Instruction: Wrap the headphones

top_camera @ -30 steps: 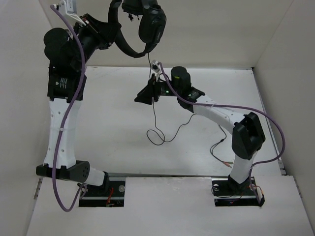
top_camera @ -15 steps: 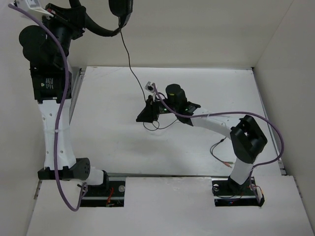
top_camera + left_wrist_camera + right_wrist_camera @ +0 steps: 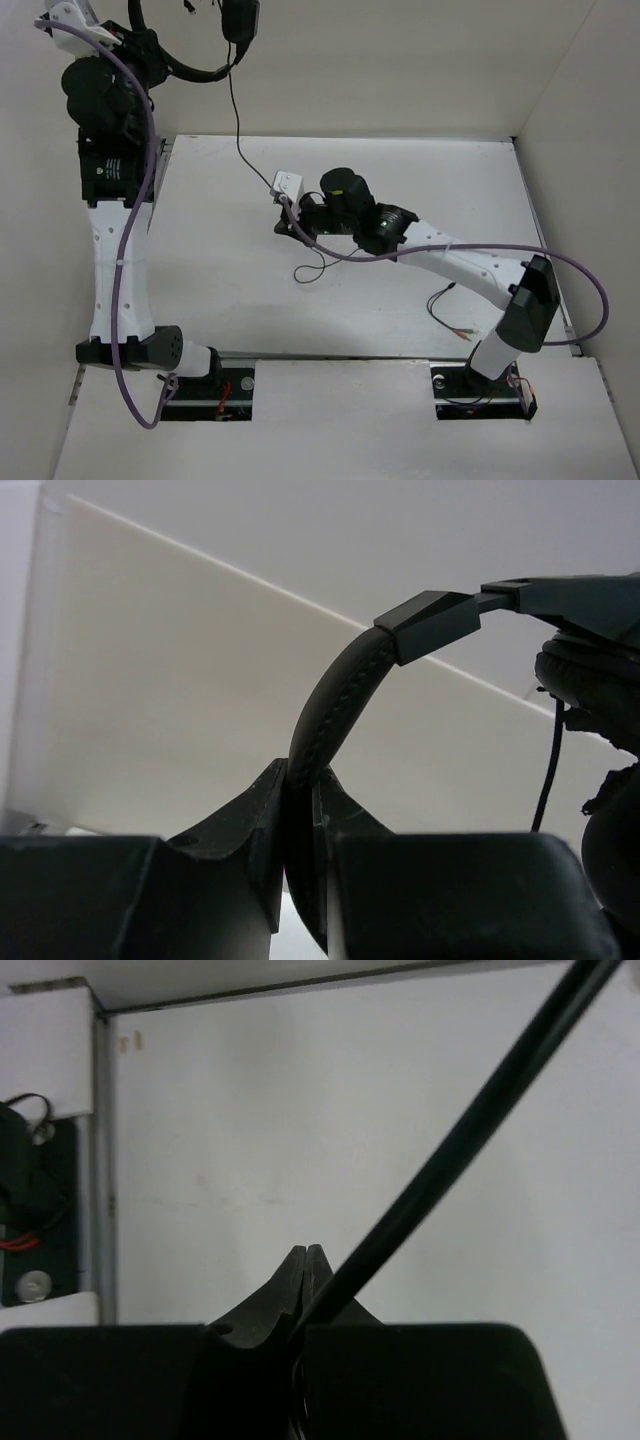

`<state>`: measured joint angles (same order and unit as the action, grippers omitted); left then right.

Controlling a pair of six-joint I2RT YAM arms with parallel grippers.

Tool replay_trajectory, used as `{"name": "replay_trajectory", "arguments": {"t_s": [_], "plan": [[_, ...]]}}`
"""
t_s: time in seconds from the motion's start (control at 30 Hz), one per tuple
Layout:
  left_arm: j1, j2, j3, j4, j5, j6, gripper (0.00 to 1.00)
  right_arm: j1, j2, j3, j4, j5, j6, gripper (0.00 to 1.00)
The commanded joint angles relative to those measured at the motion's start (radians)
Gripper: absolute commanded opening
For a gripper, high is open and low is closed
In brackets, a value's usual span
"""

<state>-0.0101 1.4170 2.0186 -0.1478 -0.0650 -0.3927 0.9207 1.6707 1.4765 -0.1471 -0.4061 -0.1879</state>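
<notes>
Left tool (image 3: 300,780) was clamped on the stitched band of the black padded over-ear headphones (image 3: 345,685), w/ earcups (image 3: 590,695) to its right. Right tool (image 3: 306,1260), over the white counter (image 3: 220,300), pinched their thin black cable (image 3: 470,1125); cable btwn tools looked slack, prob.

headphones (image 3: 240,18): black over-ear; held aloft by band | cable (image 3: 236,115): thin, black; hangs from earcup

A white table (image 3: 220,300) sits boxed in by plain white walls (image 3: 430,70); two dark cut-outs (image 3: 236,394) notch its near edge.
</notes>
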Motion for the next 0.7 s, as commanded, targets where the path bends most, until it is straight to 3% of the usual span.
{"name": "replay_trajectory", "arguments": {"t_s": [0.0,0.1,0.37,0.57,0.67], "plan": [[-0.018,-0.044,-0.044,0.139,-0.13,0.149,0.0,0.043,-0.089,0.085,-0.126,0.252,-0.301,0.0],[-0.018,-0.046,-0.07,0.163,-0.159,0.205,0.0,0.077,-0.121,0.097,-0.144,0.41,-0.457,0.0],[-0.032,-0.055,-0.158,0.217,-0.226,0.33,0.0,0.118,-0.16,0.171,-0.144,0.624,-0.706,0.0],[-0.095,-0.092,-0.303,0.244,-0.249,0.429,0.0,0.134,-0.146,0.318,-0.129,0.708,-0.879,0.0],[-0.142,-0.116,-0.392,0.269,-0.272,0.506,0.0,0.134,-0.149,0.343,-0.03,0.751,-1.017,0.0]]}}
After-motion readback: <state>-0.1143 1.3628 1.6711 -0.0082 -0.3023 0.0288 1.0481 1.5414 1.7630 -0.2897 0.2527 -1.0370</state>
